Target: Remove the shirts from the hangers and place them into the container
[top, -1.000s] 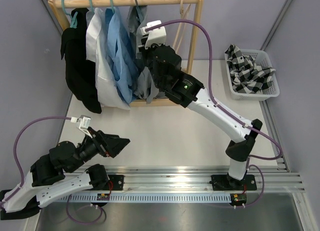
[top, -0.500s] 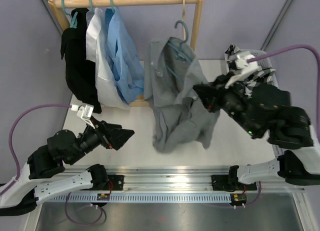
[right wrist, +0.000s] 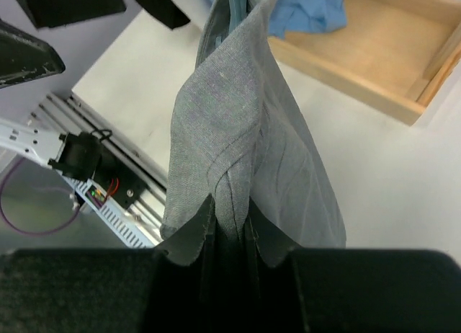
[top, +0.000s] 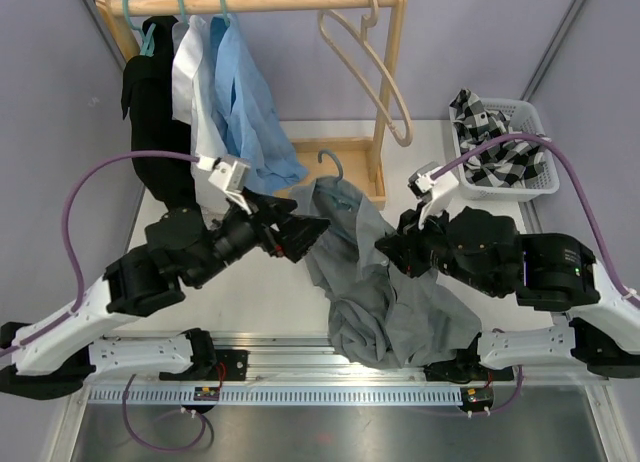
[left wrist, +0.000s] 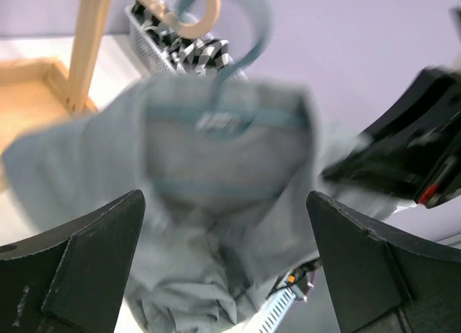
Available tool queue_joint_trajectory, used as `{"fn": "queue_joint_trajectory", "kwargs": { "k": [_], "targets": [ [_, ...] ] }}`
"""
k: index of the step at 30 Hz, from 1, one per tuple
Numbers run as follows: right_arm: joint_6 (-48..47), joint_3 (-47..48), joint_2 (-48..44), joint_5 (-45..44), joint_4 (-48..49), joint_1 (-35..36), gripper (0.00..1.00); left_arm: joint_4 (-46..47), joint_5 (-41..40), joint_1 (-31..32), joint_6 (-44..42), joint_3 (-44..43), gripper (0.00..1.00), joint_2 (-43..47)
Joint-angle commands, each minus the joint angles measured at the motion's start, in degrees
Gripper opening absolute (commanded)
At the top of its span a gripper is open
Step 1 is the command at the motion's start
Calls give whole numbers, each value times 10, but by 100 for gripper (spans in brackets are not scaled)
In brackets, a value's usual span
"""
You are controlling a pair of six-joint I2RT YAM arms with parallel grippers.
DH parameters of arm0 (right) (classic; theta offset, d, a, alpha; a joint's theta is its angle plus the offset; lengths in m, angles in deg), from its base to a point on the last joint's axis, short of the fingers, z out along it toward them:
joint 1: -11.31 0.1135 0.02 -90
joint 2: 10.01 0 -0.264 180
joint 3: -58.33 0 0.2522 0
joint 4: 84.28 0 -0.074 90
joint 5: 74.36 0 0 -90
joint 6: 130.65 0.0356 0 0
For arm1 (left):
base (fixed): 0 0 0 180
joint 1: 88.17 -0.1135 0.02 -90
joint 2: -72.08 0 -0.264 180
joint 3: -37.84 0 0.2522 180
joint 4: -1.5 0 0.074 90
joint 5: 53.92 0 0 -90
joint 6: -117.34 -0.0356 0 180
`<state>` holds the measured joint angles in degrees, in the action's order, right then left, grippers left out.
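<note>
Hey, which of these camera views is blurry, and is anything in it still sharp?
Left wrist view: the grey shirt and its teal hanger are smeared, while the dark fingers at the edges look crisp. Right wrist view: the shirt fabric is sharp, with its folds clear. Top view: evenly lit and in focus.

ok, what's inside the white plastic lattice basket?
A crumpled black-and-white checked shirt fills the white plastic lattice basket, reaching its rim. Anything beneath the shirt is covered.
</note>
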<state>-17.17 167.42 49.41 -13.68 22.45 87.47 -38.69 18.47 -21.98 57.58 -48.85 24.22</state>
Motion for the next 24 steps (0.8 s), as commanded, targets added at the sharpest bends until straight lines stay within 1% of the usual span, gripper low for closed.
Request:
{"fn": "queue_joint_trajectory", "kwargs": {
  "k": [1, 4, 8, 14, 19, 23, 24],
  "targets": [
    [24, -6, -32, 34, 51, 5, 0, 91, -44, 31, -65, -43, 99, -43],
    [24, -7, -37, 41, 54, 5, 0, 113, -63, 32, -89, -66, 99, -78],
    [17, -6, -36, 48, 59, 5, 0, 131, -66, 32, -93, -72, 99, -104],
    [7, -2, -32, 68, 77, 5, 0, 171, -99, 33, -101, -40, 99, -121],
    [7, -4, -35, 76, 87, 5, 0, 212, -93, 33, -106, -34, 98, -141],
    [8, -8, -48, 76, 97, 5, 0, 218, -81, 34, -101, -45, 92, -167],
    [8, -8, -51, 75, 98, 5, 0, 220, -78, 34, -100, -45, 86, -170]
  ]
}}
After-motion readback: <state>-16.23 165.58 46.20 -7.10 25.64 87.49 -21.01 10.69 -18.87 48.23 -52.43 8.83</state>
